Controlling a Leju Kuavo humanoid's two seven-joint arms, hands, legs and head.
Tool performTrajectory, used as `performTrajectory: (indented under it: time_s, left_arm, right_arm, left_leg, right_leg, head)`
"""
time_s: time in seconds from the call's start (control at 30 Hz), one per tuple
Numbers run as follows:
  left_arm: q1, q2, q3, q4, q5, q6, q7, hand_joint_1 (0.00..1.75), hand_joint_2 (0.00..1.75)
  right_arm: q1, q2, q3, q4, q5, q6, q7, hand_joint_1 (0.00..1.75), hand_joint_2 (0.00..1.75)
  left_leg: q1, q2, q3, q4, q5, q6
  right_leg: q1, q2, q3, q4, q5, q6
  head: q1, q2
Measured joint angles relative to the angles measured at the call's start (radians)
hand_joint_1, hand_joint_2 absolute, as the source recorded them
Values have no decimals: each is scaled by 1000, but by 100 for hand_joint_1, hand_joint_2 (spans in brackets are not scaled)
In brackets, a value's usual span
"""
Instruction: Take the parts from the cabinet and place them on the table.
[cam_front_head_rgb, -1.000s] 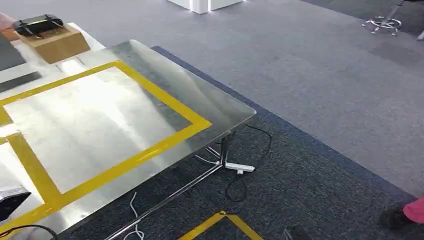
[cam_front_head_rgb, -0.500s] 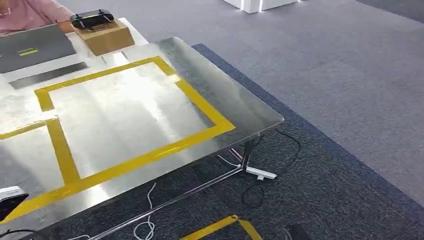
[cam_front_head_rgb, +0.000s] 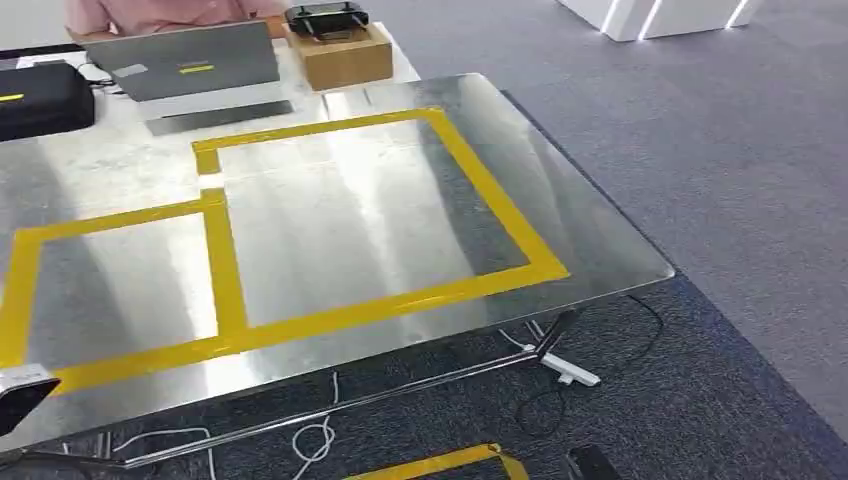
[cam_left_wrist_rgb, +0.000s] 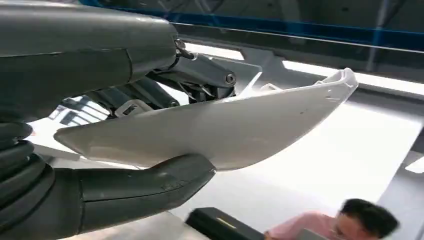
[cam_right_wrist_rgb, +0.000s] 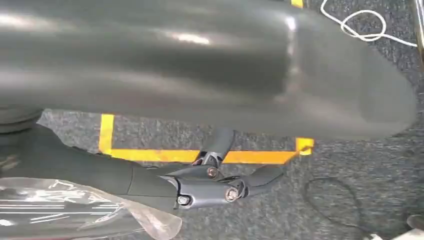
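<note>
Turned with the camera since a second ago, so that the shiny steel table with its yellow tape rectangles now lies nearer the middle of the head view, not moved itself. Shows more of the far edge: at 12 o'clock a brown cardboard box carrying a black handheld controller, at 11 o'clock a grey laptop, at 10 o'clock a black case. Beyond the laptop, a person in a pink top. On the grey carpet at 5 o'clock, a white power strip by the table leg.

Left hand: grips the white curved plastic part, thumb under it, darker fingers over it, held in the air.

Right hand: hangs above the carpet and floor tape, beside crinkled clear plastic wrap; cannot tell whether holding it.
</note>
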Motion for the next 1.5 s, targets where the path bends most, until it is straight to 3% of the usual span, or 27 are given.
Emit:
performTrajectory:
  time_s: [0.03,0.07,0.1,0.17,0.2,0.23,0.27,0.37,0.4,0.47,0.5,0.53,0.57,0.6,0.63,0.7,0.73,0.77,0.8,0.83,0.87,1.1,1.5]
  left_arm:
    - [1,0,-2,0,-2,0,1,175,175]
    - [1,0,-4,0,-4,0,2,175,175]
    - [1,0,-6,0,-4,0,5,175,175]
    - [1,0,-10,0,-6,0,10,175,175]
    - [1,0,-13,0,-6,0,14,175,175]
    - [1,0,-14,0,-6,0,16,175,175]
    - [-1,0,-15,0,-6,0,16,175,175]
    - [5,3,-17,0,-6,0,16,175,175]
    - [5,5,-17,0,-6,0,17,175,175]
    - [2,11,-17,0,-6,-1,18,175,175]
    - [-4,12,-19,0,-6,-2,19,175,175]
    - [-3,11,-22,0,-6,-4,19,175,175]
    - [-2,11,-25,0,-6,-6,19,175,175]
    - [-2,11,-29,2,-6,-10,21,175,175]
    - [-2,11,-31,3,-8,-14,24,175,175]
    - [-2,13,-37,3,-11,-17,26,175,175]
    - [-3,17,-40,3,-11,-17,27,175,175]
    - [-5,18,-42,4,-11,-17,28,175,175]
    - [-8,19,-42,3,-11,-17,28,175,175]
    - [-7,19,-43,3,-13,-17,29,175,175]
    - [-7,19,-44,4,-13,-18,31,175,175]
    - [-17,19,-62,8,-22,-19,31,175,175]
    - [-92,45,-124,20,35,-69,-9,175,175]
  right_arm:
    - [4,0,0,0,0,-2,0,0,0]
    - [7,0,0,0,0,-3,1,0,0]
    - [9,0,1,0,1,-3,1,0,0]
    - [10,0,0,-1,2,-4,1,0,0]
    - [10,0,-2,-1,2,-5,2,0,0]
    - [10,0,-2,-1,3,-5,2,0,0]
    - [11,0,-2,-2,2,-6,2,0,0]
    - [11,0,-3,-4,3,-7,3,0,0]
    - [10,0,-5,-6,3,-7,3,0,0]
    - [9,0,-6,-8,3,-7,3,0,0]
    - [10,0,-6,-8,3,-7,3,0,0]
    - [13,0,-5,-8,3,-7,3,0,0]
    - [15,0,-6,-8,1,-6,3,0,0]
    - [17,0,-8,-8,-6,-3,0,0,0]
    - [21,0,-16,-8,-12,1,-3,0,0]
    - [20,0,-26,-8,-18,6,-8,0,0]
    - [19,0,-31,-9,-18,6,-9,0,0]
    - [20,0,-34,-10,-19,7,-9,0,0]
    - [19,0,-36,-10,-19,7,-9,0,0]
    - [19,0,-39,-10,-19,7,-10,0,0]
    - [21,0,-40,-10,-17,6,-11,0,0]
    - [29,0,-43,-2,-19,38,-23,0,0]
    - [27,0,-44,7,-24,56,-31,0,0]
  left_leg:
    - [0,-15,-1,0,-1,2]
    - [0,-30,0,1,-1,2]
    - [0,-44,2,1,-1,2]
    - [0,-74,6,2,-2,1]
    - [1,-89,10,2,-4,-2]
    - [3,-100,10,3,-6,-6]
    - [-2,-114,4,10,-8,-11]
    - [8,-147,-6,4,4,-33]
    - [6,-160,-8,5,1,-38]
    - [0,-60,-35,69,-43,-48]
    - [2,-30,-74,150,-83,-53]
    - [5,-17,-109,223,-115,-56]
    - [7,-13,-137,280,-132,-58]
    - [8,-12,-145,296,-126,-60]
    - [9,-11,-130,269,-97,-59]
    - [8,-10,-49,113,-8,-52]
    - [6,-5,-7,33,17,-45]
    - [-1,1,6,14,-3,-39]
    - [-1,0,7,3,-5,-36]
    - [2,-1,6,-3,1,-40]
    - [2,-1,6,-1,-1,-41]
    - [-1,-1,6,-1,-3,-33]
    - [-2,0,6,0,-2,-27]
  right_leg:
    - [0,7,-50,93,-33,1]
    - [0,8,-82,145,-41,1]
    - [0,9,-91,147,-23,0]
    - [-2,14,-49,28,70,-3]
    - [-4,35,-4,-77,127,-6]
    - [-8,90,23,-141,141,-10]
    - [-12,101,36,-165,132,-13]
    - [-2,70,44,-161,130,-27]
    - [-12,55,48,-171,134,-34]
    - [-10,31,54,-176,133,-48]
    - [-8,15,55,-176,132,-52]
    - [-6,9,56,-176,131,-53]
    - [-5,-2,55,-175,129,-54]
    - [-4,-11,56,-175,128,-53]
    - [-4,-18,57,-175,126,-52]
    - [-3,-25,63,-175,124,-49]
    - [-2,-27,67,-175,123,-46]
    - [5,-28,64,-173,120,-41]
    - [5,-29,59,-170,121,-38]
    - [8,-29,57,-166,117,-39]
    - [7,-27,55,-171,120,-52]
    - [5,-27,66,-187,128,-33]
    - [5,-26,66,-188,130,-26]
  head:
    - [0,0]
    - [0,0]
    - [0,0]
    - [0,0]
    - [-1,0]
    - [0,0]
    - [-3,0]
    - [-1,0]
    - [-1,0]
    - [-17,0]
    - [-14,0]
    - [-16,0]
    - [-14,0]
    - [-15,0]
    - [-15,0]
    - [-16,0]
    - [-15,0]
    - [-15,0]
    - [-15,0]
    - [-13,0]
    - [-13,0]
    - [-13,0]
    - [-14,0]
